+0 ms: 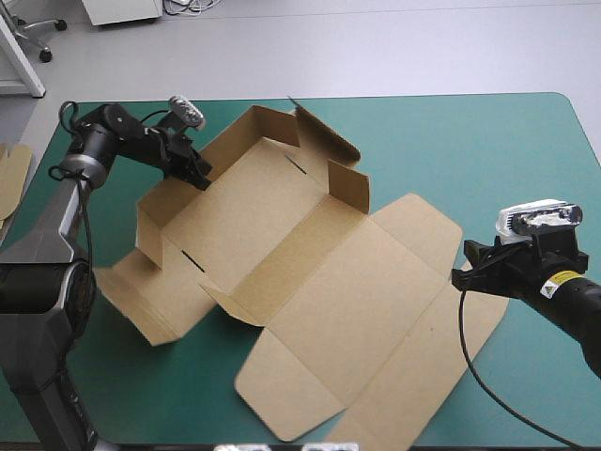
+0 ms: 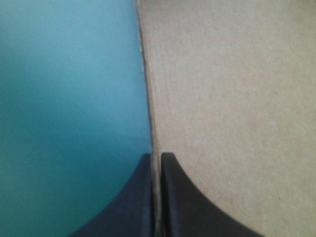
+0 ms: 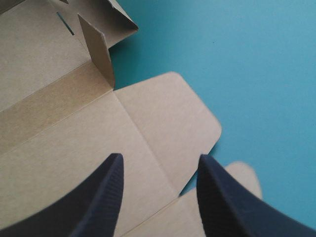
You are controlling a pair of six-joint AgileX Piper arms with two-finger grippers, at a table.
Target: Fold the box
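Brown box (image 1: pixel 310 272) between left fingers (image 2: pixel 132 210)

Bright even light w/ soft shadows

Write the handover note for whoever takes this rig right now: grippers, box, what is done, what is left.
Left gripper: shut on the box, pinching a raised wall on its far left side.
Right gripper: open, over the flat lid's side flap, holding nothing.
Box: mid-table on the teal-green cover, tray part far left, lid flat near right. Spare board at the table's left edge.
Done: tray walls and corner flaps partly raised.
Left: tuck the walls; the outer flap at near left lies flat.
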